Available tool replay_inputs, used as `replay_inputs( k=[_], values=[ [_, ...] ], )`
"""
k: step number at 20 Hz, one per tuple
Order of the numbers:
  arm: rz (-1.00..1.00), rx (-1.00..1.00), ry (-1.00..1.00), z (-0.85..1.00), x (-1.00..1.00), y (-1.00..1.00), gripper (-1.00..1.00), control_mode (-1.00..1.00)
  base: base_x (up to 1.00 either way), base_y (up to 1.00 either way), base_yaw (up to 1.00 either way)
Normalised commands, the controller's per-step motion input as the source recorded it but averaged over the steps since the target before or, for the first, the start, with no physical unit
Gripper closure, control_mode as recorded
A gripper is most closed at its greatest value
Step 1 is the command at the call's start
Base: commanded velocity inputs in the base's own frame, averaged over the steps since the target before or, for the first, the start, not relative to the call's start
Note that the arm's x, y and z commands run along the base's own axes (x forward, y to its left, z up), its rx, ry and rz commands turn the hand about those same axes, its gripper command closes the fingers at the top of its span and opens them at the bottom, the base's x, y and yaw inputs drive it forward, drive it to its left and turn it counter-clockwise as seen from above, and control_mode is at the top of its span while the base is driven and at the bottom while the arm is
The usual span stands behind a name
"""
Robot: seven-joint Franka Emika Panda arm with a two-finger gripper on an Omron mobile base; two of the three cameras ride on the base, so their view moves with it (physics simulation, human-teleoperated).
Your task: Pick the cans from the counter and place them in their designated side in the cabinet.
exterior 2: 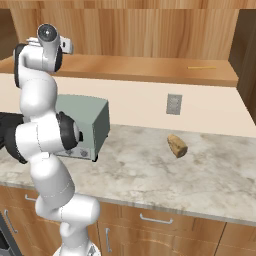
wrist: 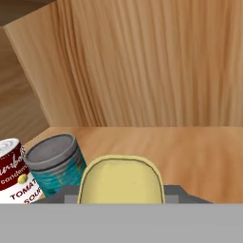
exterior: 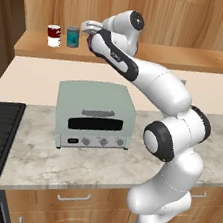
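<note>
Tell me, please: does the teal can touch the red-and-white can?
Apart. In the left base view, shelf wood shows between the teal can and the red-and-white can.

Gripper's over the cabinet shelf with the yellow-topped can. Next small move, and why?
Probably lower and open the gripper: it is shut on the yellow-topped dark blue can above the light-brown wooden cabinet shelf, beside the teal can with silvery top and the red-and-white can.

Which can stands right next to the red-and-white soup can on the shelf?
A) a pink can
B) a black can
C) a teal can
C: the teal can with a silvery top stands right beside the soup can on the wooden shelf.
</note>
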Motion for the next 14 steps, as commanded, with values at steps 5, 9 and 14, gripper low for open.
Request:
replay_inputs(
  k=[5, 9, 14],
  values=[
    [0.01, -0.01, 0.00, -0.01, 0.14, 0.04, -1.00, -1.00, 0.00, 0.00, 0.00],
    [0.05, 0.00, -0.10, 0.02, 0.08, 0.03, -1.00, -1.00, 0.00, 0.00, 0.00],
    [0.06, 0.00, -0.15, 0.09, 0.02, 0.00, -1.00, -1.00, 0.00, 0.00, 0.00]
  ],
)
